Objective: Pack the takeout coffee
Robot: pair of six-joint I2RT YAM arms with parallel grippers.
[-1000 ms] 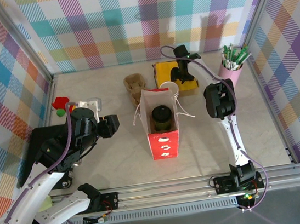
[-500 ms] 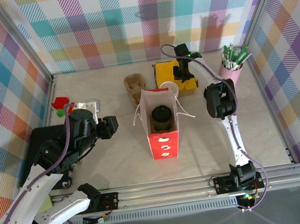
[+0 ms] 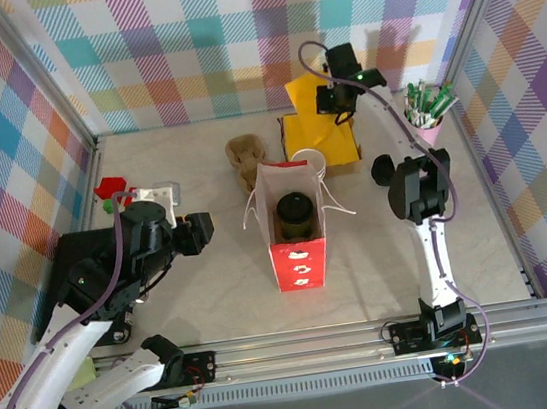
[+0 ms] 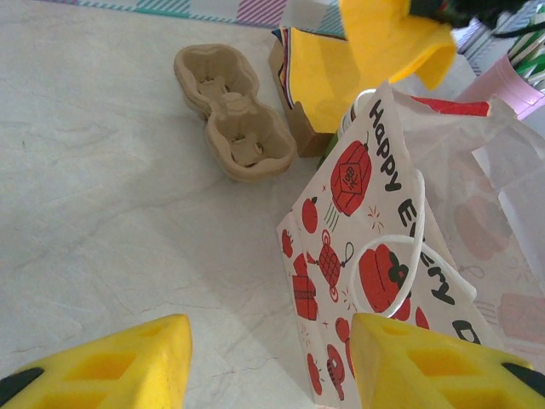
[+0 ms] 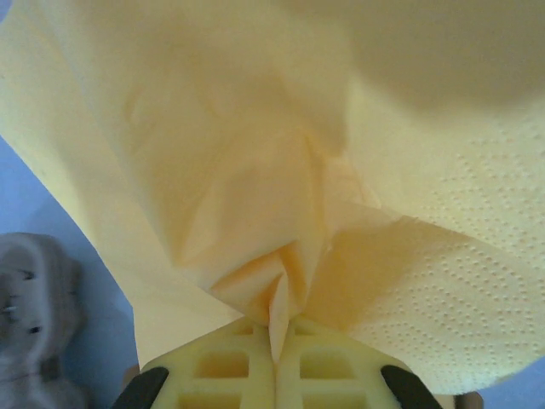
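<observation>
We record the left arm point(image 3: 93, 289) as white moulded link shells joined by bulky black joint housings. A grey-purple cable point(image 3: 121, 247) is routed along its length. The right arm point(image 3: 430, 244) has slimmer white shells with black joint housings of the same kind, and a matching cable loop point(image 3: 303, 56) at its far end. We note a green indicator light point(image 3: 371, 76) on its wrist and another at its black base point(image 3: 441, 329). The left gripper point(image 4: 268, 349) has yellow plastic fingers point(image 4: 426, 366) with recessed rectangular pockets and black patches at the outer corners. The right gripper point(image 5: 274, 341) has fingers point(image 5: 217, 375) of the same pattern.
</observation>
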